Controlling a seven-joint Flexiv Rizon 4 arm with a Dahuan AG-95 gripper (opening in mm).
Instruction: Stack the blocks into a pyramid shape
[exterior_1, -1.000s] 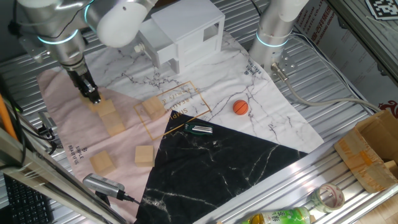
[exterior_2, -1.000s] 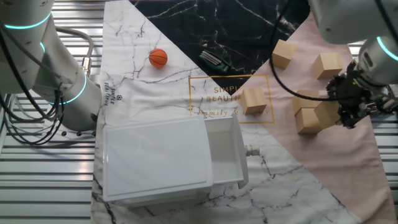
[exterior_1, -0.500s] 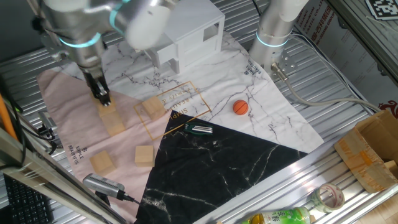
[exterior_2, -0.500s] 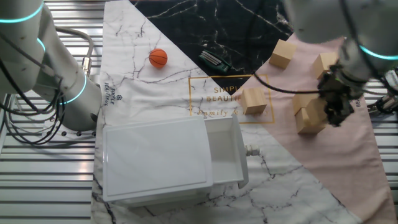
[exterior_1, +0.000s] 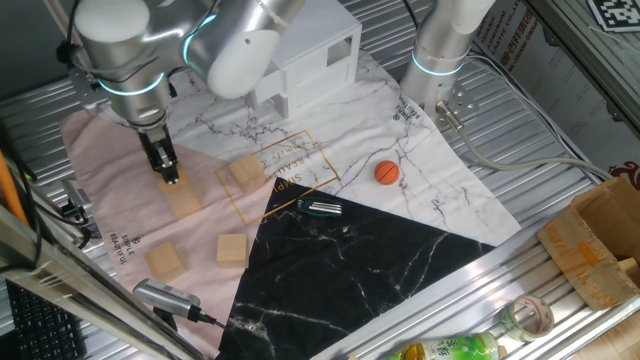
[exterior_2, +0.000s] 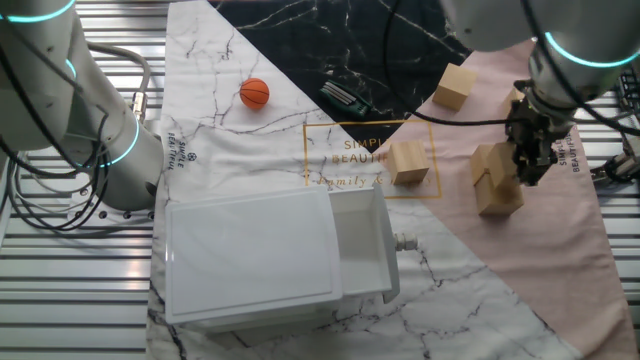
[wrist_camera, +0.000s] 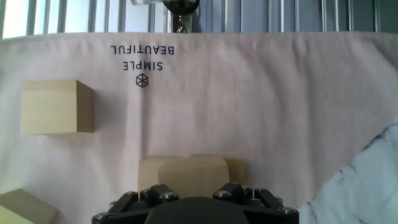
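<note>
in one fixed view the gripper (exterior_1: 170, 177) points down over the pink cloth (exterior_1: 100, 190), fingers pinched on a held block (exterior_1: 173, 182) directly above two lower blocks side by side. three more blocks lie apart: one (exterior_1: 246, 172), one (exterior_1: 232, 249), one (exterior_1: 164, 262).

in the other fixed view the gripper (exterior_2: 527, 170) clasps the held block (exterior_2: 505, 167) over the two lower blocks (exterior_2: 497, 197).

in the hand view the fingers frame the held block (wrist_camera: 193, 175); another block (wrist_camera: 56, 106) sits well apart.
</note>
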